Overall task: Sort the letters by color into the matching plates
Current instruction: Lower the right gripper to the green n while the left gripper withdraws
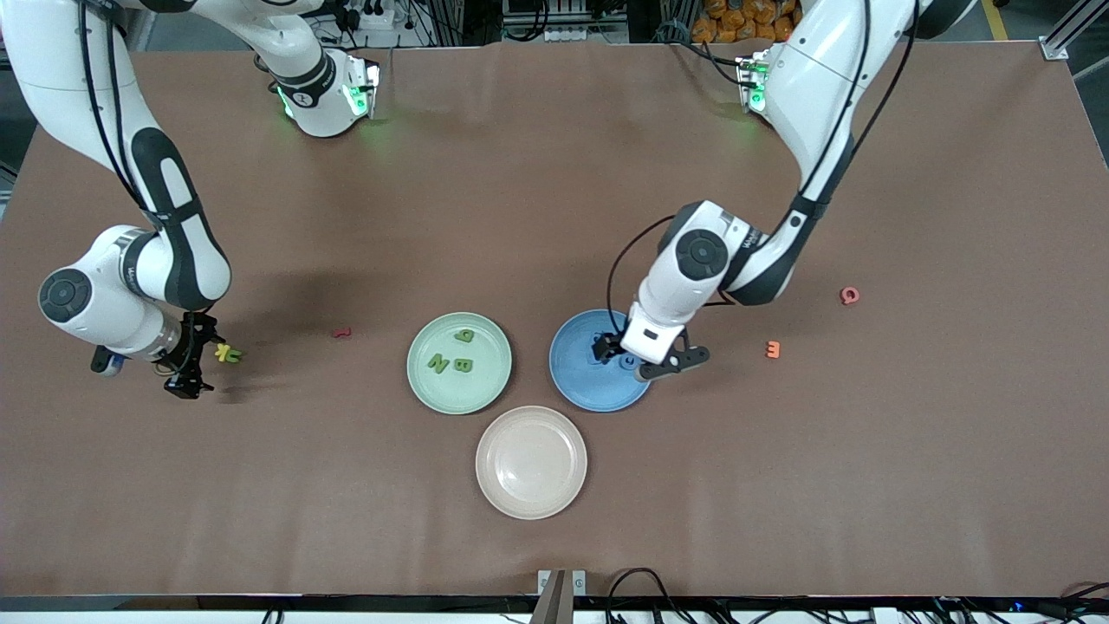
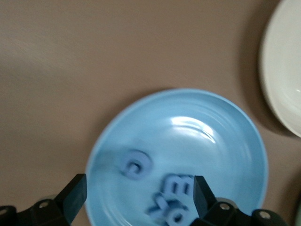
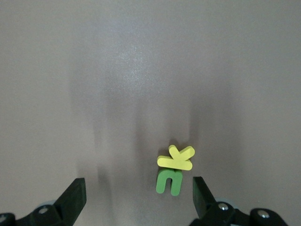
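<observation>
Several small chunky blue toy letters (image 2: 174,200) lie in the round shallow glossy blue plate (image 1: 576,386), a round one (image 2: 135,164) apart from a cluster of the rest. The left gripper (image 1: 617,348) hangs just over that plate with its fingers (image 2: 73,195) spread wide and nothing between them. Beside it, toward the right arm's end, the pale green plate (image 1: 494,381) holds three green letters (image 1: 452,357), and the empty beige plate (image 1: 530,462) sits nearer the front camera, between the two. Toward the right arm's end of the brown table (image 1: 554,173), the right gripper (image 1: 192,357) is low and released, by a yellow letter (image 3: 176,157) lying partly on a green letter (image 3: 169,181). A small red letter (image 1: 343,332) lies between these and the green plate. An orange letter (image 1: 773,349) and a red round letter (image 1: 850,295) lie toward the left arm's end.
</observation>
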{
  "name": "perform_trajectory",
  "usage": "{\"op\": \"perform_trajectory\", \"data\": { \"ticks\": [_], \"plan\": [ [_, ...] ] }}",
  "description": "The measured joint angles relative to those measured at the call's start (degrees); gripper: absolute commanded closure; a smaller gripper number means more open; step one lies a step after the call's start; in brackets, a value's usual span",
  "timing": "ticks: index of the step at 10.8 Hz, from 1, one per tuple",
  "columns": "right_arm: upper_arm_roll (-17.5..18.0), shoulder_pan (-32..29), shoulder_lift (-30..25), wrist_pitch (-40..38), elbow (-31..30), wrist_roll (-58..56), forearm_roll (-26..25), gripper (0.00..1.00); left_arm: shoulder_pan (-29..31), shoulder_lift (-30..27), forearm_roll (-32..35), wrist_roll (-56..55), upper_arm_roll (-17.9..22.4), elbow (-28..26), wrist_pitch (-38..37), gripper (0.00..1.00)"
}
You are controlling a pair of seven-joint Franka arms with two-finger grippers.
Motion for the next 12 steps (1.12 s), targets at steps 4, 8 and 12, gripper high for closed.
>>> {"op": "perform_trajectory", "data": {
  "ticks": [4, 8, 12],
  "plan": [
    [0.24, 0.18, 0.00, 1.63, -2.01, 0.05, 0.14, 0.00, 7.63, -3.04, 1.66, 5.61, 0.07, 0.84, -10.61, 0.00],
    [0.40, 0.77, 0.02, 1.63, -2.46, 0.44, 0.23, 0.00, 11.11, -7.41, 1.71, 13.48, 0.00, -3.16, -18.13, 0.00],
    [0.43, 0.77, 0.31, 2.67, -3.32, 0.47, 0.23, 0.00, 13.11, -16.88, 1.74, 17.26, -0.18, -17.11, -18.29, 0.00]
  ]
}}
